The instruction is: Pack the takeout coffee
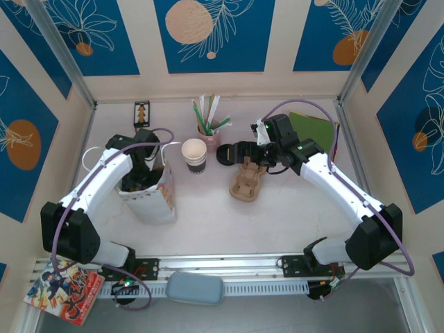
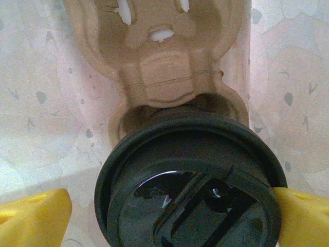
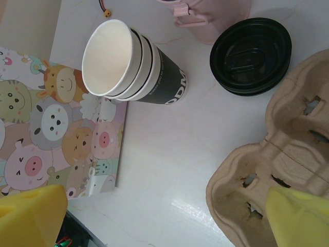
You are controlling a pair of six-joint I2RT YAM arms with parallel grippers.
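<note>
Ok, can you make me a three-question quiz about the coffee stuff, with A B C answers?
1. Where is the takeout coffee? A) inside the paper bag B) in the right gripper C) on the stacked cups
2. What colour are the loose lids? A) white B) black C) pink
3. How is the right gripper? A) shut on a cup B) shut on a lid C) open
Answers: 1 A, the bag's walls surround it. 2 B, they lie dark beside the stacked cups. 3 C, its yellow fingers stand apart, holding nothing.
</note>
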